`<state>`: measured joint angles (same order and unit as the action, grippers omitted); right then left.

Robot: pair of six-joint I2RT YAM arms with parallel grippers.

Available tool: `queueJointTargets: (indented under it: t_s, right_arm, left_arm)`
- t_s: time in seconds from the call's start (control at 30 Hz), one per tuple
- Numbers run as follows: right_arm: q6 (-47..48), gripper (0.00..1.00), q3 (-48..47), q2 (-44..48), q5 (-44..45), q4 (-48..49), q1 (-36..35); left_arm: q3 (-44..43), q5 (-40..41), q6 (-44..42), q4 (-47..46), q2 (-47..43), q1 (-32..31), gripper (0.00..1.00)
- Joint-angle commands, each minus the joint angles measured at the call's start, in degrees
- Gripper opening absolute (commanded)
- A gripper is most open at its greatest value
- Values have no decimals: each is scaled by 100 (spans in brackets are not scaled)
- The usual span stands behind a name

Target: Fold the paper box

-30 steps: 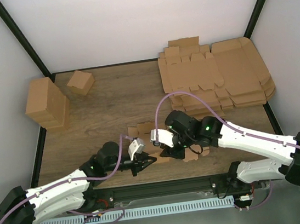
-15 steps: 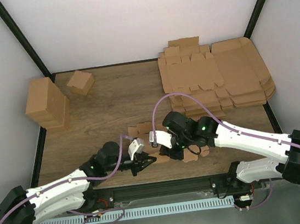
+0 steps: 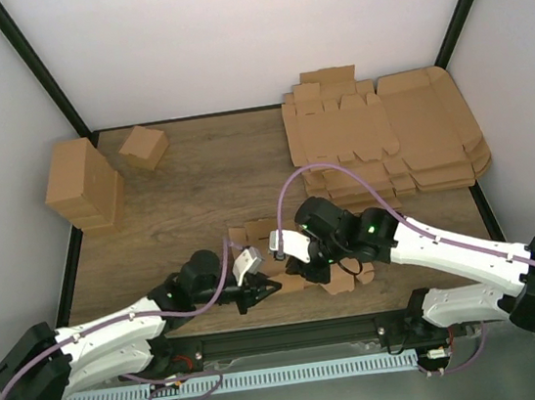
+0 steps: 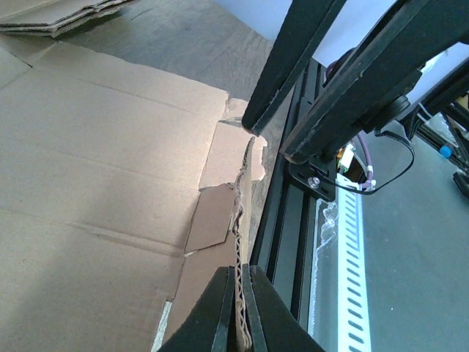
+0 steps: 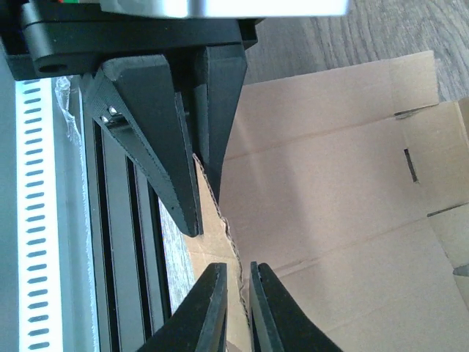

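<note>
Overhead view: the paper box [image 3: 252, 233] lies flat at lower centre of the worktop [image 3: 206, 178]. The left tool [image 3: 260, 296] and right tool [image 3: 295, 273] meet at its near edge.
Left wrist view: the left tool [image 4: 238, 279] is clamped tight on the corrugated edge.
Right wrist view: the right tool [image 5: 238, 282] is almost closed around the same edge.

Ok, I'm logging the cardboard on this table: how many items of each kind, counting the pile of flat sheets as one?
Unfolded paper box: 1
Small folded carton: 1
Tall cardboard block: 1
Pile of large flat sheets: 1
Total: 4
</note>
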<state>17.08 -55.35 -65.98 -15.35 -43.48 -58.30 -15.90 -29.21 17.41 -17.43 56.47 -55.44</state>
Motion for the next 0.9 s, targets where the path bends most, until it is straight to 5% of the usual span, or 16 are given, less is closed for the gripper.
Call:
queueJointTargets:
  t_s: [0.0,0.1,0.23,0.33,0.53,0.73,0.87]
  right_arm:
    - [37,12,-238,107,-123,0,-3]
    - [28,11,-239,77,-74,-2,-5]
    - [36,29,-207,11,-107,6,-3]
    - [31,32,-195,-90,-94,34,-6]
    - [46,29,-278,-324,-85,32,-4]
    - [47,12,-309,-264,2,42,-6]
    - [31,11,-308,-101,173,36,-6]
  left_arm:
    - [-77,-102,-133,-7,-48,-13,4]
    - [-63,-77,-130,-6,-114,-14,4]
    - [-58,-102,-124,-30,-151,-12,4]
    - [-38,-109,-132,-49,-171,-12,4]
    - [-29,-119,-142,-61,-215,-11,4]
    - [-14,-104,-148,-52,-216,-16,4]
    - [-13,-89,-174,-49,-138,-12,4]
